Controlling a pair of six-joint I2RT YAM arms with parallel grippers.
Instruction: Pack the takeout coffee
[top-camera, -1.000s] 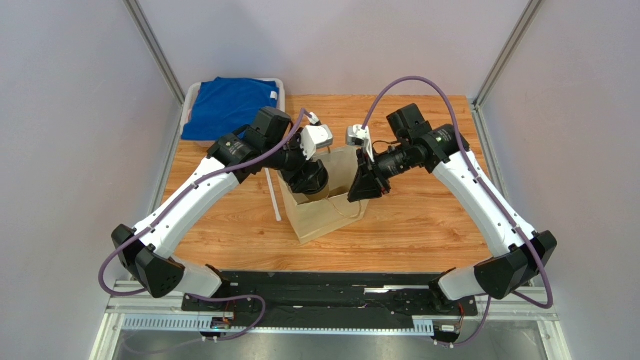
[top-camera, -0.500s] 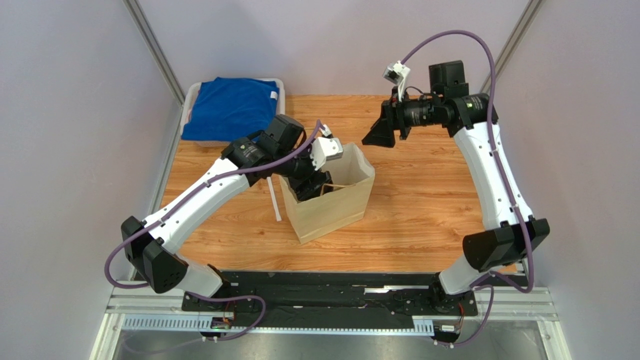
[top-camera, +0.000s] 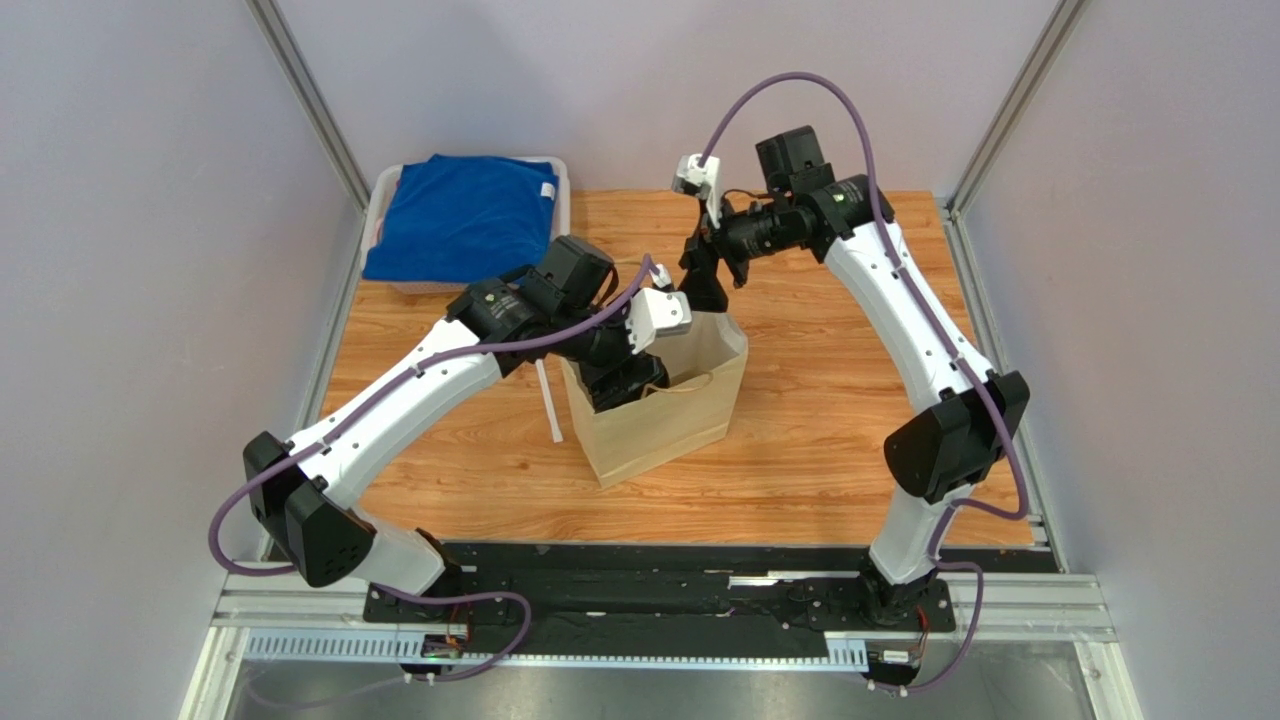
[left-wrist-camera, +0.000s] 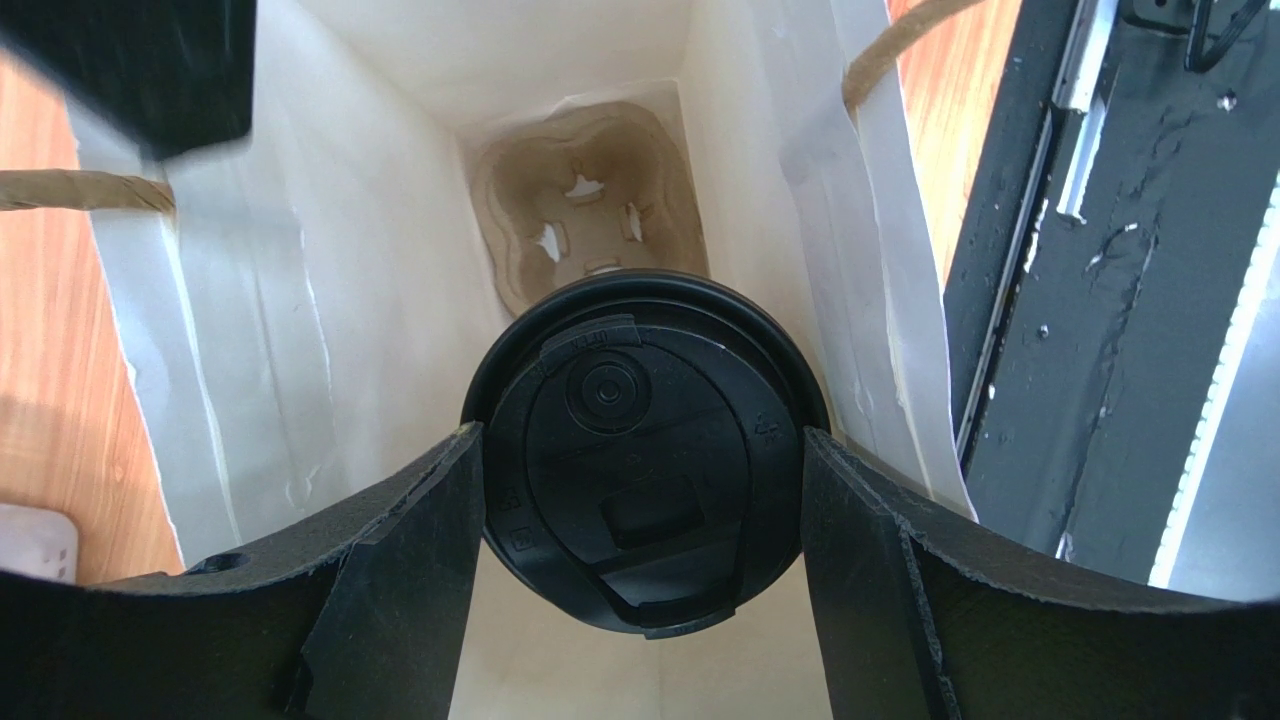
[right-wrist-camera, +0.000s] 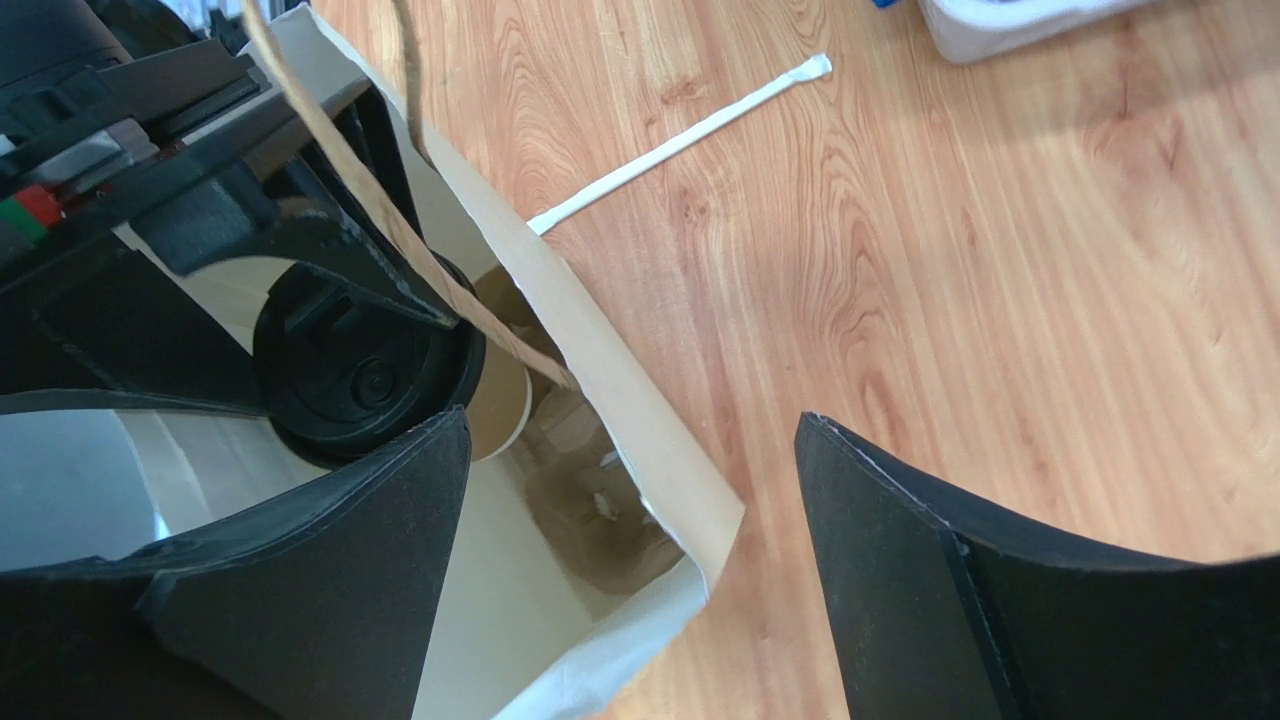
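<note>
The coffee (left-wrist-camera: 639, 435) is held upright just inside the mouth of the bag (top-camera: 684, 428), clamped at its lid by the left gripper (top-camera: 609, 375), with the tray (left-wrist-camera: 586, 195) at the bottom below. The right gripper (right-wrist-camera: 624, 450) hangs over the bag's far rim, jaws apart, nothing gripped. The cup is best lowered slowly and kept vertical, clear of the close paper walls. It should be lined up over a tray pocket first. The jaws should probably be parted only once the cup is felt seated, then lifted straight out.
</note>
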